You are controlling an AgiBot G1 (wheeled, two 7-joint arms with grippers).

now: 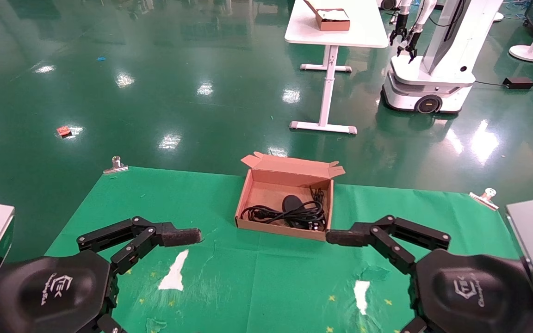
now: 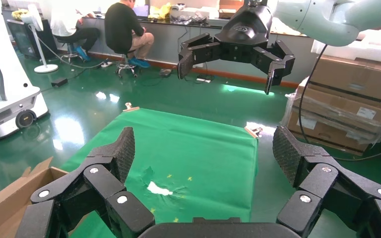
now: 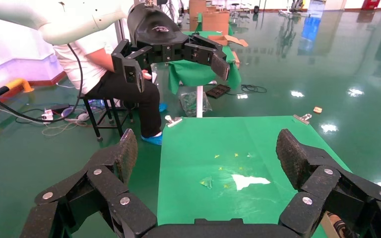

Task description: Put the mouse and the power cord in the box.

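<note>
The reddish-brown box (image 1: 289, 178) stands open at the far middle of the green cloth. The black mouse (image 1: 291, 202) lies inside it, and the looped black power cord (image 1: 271, 213) lies around it, with the plug toward the box's near right corner. Both are in the box, and neither gripper touches them. My left gripper (image 2: 203, 151) is open and empty, held well above the table at the near left; its upper finger (image 1: 181, 236) points toward the box. My right gripper (image 3: 208, 151) is open and empty at the near right; its finger (image 1: 340, 237) ends just outside the box's near right corner.
The green cloth (image 1: 155, 208) is clamped by metal clips (image 1: 116, 165) (image 1: 484, 196) and has torn white patches (image 1: 174, 273) (image 1: 361, 296). Behind the table are the glossy green floor, a white table (image 1: 363, 32) carrying another brown box (image 1: 333, 21), and another white robot (image 1: 428, 78).
</note>
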